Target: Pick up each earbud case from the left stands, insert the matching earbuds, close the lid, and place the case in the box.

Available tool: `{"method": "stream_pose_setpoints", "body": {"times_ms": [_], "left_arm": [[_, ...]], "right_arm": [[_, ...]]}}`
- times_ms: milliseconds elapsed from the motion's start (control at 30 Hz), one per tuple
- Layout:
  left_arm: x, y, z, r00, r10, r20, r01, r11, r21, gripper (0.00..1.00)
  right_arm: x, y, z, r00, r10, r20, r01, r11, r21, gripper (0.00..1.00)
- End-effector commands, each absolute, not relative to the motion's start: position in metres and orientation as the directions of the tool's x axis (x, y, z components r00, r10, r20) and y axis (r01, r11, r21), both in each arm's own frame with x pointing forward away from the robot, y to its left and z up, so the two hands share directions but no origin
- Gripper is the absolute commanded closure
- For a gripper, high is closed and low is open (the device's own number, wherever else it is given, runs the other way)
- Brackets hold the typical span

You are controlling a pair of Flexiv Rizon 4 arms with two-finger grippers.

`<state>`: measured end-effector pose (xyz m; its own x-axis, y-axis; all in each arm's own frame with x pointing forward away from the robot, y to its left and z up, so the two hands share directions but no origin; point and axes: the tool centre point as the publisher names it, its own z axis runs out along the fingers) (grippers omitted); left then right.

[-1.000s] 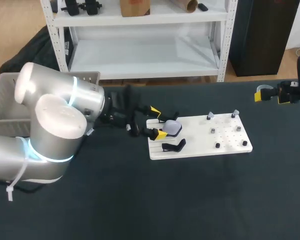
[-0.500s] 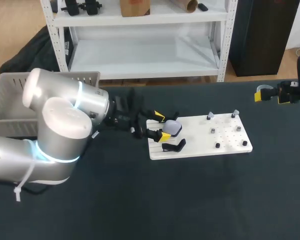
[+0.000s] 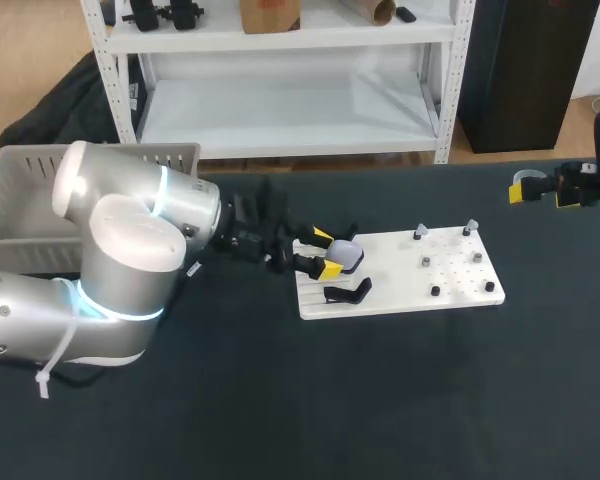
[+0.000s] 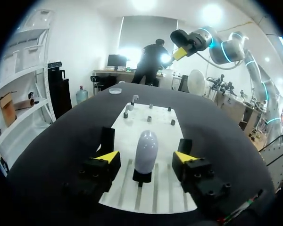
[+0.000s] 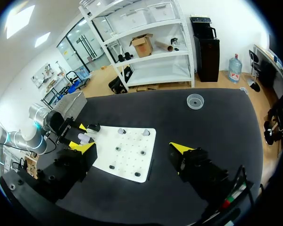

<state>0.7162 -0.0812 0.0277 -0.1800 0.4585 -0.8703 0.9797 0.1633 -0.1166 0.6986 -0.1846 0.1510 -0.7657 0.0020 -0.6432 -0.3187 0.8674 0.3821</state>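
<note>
A pale lavender earbud case (image 3: pixel 346 255) stands upright on a black stand at the left end of the white board (image 3: pixel 460 292). My left gripper (image 3: pixel 326 252) is open, one yellow tip on each side of the case (image 4: pixel 145 149), with a gap showing on both sides. A second black stand (image 3: pixel 348 292) just in front holds nothing. Two pale earbuds (image 3: pixel 420 232) sit on pegs at the board's far edge, near several dark pegs. My right gripper (image 3: pixel 538 187) hangs open at the table's far right, well above the board (image 5: pixel 127 153).
A grey plastic bin (image 3: pixel 20 190) stands at the table's left edge, behind my left arm. A small clear dish (image 5: pixel 195 100) lies on the black table beyond the board.
My left gripper has slid forward around the earbud case and its fingers have narrowed toward it. The right arm has not moved.
</note>
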Motion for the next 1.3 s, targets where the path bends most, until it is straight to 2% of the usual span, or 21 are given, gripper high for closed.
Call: {"method": "stream_pose_setpoints", "body": {"times_ms": [33, 233, 700, 800, 1200, 1300], "left_arm": [[0.719, -0.082, 0.024, -0.177, 0.454, -0.873, 0.981, 0.155, -0.118, 0.28], [0.719, -0.087, 0.021, -0.177, 0.451, -0.875, 0.982, 0.142, -0.125, 0.29], [0.719, -0.096, 0.015, -0.181, 0.442, -0.879, 0.982, 0.120, -0.142, 0.39], [0.719, -0.096, 0.015, -0.183, 0.440, -0.879, 0.982, 0.120, -0.145, 0.50], [0.719, -0.095, 0.011, -0.193, 0.427, -0.884, 0.981, 0.115, -0.159, 0.51], [0.719, -0.094, 0.010, -0.201, 0.423, -0.883, 0.979, 0.123, -0.164, 0.58]], "right_arm": [[0.699, -0.185, 0.151, -0.766, 0.000, -0.643, -0.322, 0.865, 0.384, 0.00], [0.699, -0.185, 0.151, -0.766, 0.000, -0.643, -0.322, 0.865, 0.384, 0.00], [0.699, -0.185, 0.151, -0.766, 0.000, -0.643, -0.322, 0.865, 0.384, 0.00], [0.699, -0.185, 0.151, -0.766, 0.000, -0.643, -0.322, 0.865, 0.384, 0.00], [0.699, -0.185, 0.151, -0.766, 0.000, -0.643, -0.322, 0.865, 0.384, 0.00], [0.699, -0.185, 0.151, -0.766, 0.000, -0.643, -0.322, 0.865, 0.384, 0.00]]}}
